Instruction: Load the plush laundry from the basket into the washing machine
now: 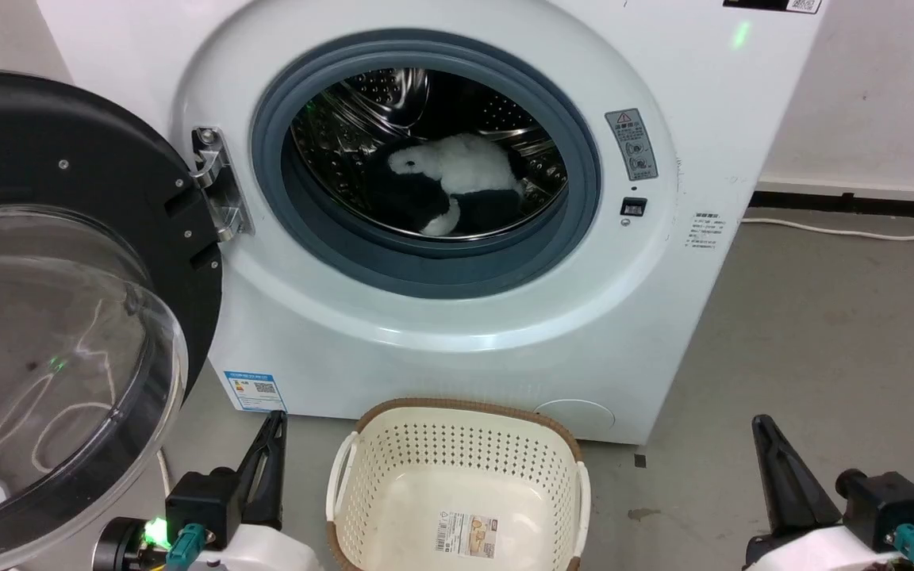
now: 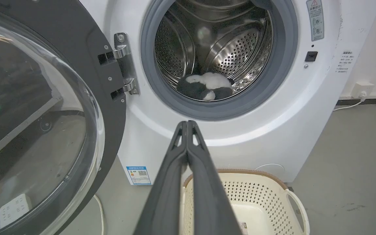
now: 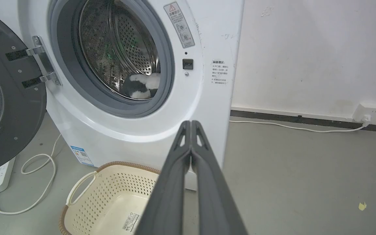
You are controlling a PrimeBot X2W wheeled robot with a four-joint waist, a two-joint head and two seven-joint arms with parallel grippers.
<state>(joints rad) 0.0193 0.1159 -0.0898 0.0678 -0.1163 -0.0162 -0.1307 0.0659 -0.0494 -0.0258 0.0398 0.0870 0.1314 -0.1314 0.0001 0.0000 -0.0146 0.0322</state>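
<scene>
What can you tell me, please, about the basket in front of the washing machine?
The basket is a cream plastic oblong with perforated walls, a brown woven-look rim and white side handles. It stands upright on the grey floor, close before the washing machine; whether the two touch cannot be told. It holds nothing but a label sticker on its bottom.

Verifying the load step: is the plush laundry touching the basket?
Apart. The head view shows the plush laundry lying in the drum of the washing machine, while the basket stands on the floor in front, holding just its label.
</scene>
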